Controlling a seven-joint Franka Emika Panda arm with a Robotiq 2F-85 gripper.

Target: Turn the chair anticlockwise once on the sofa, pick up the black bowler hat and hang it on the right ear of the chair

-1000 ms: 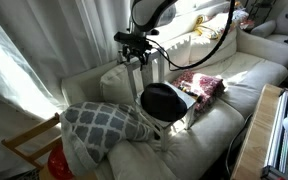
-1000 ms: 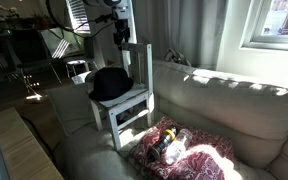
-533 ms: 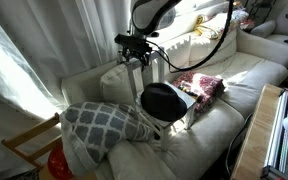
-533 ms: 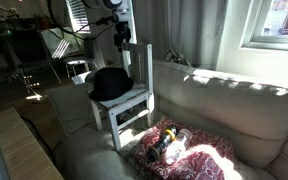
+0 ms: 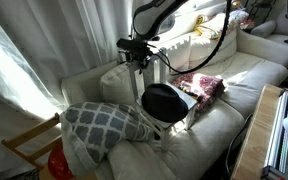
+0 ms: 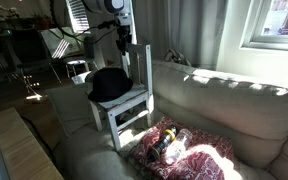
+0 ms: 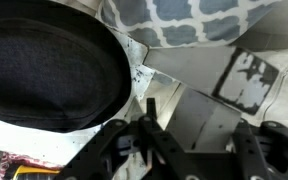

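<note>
Gripper at chair backrest — hat on seat

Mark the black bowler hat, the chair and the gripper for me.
black bowler hat (image 5: pixel 162 99): exterior view, on the crown.
chair (image 6: pixel 147 72): exterior view, on a backrest post.
gripper (image 5: pixel 140 57): exterior view, between its fingertips.

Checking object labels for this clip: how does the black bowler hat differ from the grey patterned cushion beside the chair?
The black bowler hat is plain black; the cushion is grey with a white lattice print. The hat is round and domed with a brim; the cushion is a plump pillow. The hat rests on the chair seat; the cushion lies on the sofa. Both are at the same end of the sofa.
</note>
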